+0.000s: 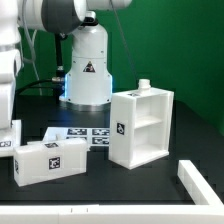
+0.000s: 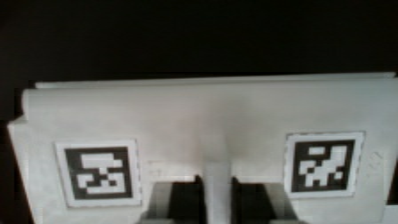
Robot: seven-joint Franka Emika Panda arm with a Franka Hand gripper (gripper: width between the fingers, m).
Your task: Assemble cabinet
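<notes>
The cabinet [image 1: 140, 125], a large white box frame with an inner shelf, stands upright on the black table at the exterior view's centre right. A smaller white tagged block [image 1: 50, 158] lies at the front left. My arm [image 1: 8, 85] reaches down at the exterior view's left edge, above another white piece [image 1: 7, 136] that the edge cuts off. In the wrist view my gripper [image 2: 215, 188] has both fingers [image 2: 175, 203] close against a thin upright rib of a white piece with two tags [image 2: 205, 120]. The jaws look shut on that rib.
The marker board [image 1: 85, 132] lies flat between the block and the robot base [image 1: 88, 75]. A white rail [image 1: 200, 185] runs along the front right, and another along the front edge [image 1: 90, 212].
</notes>
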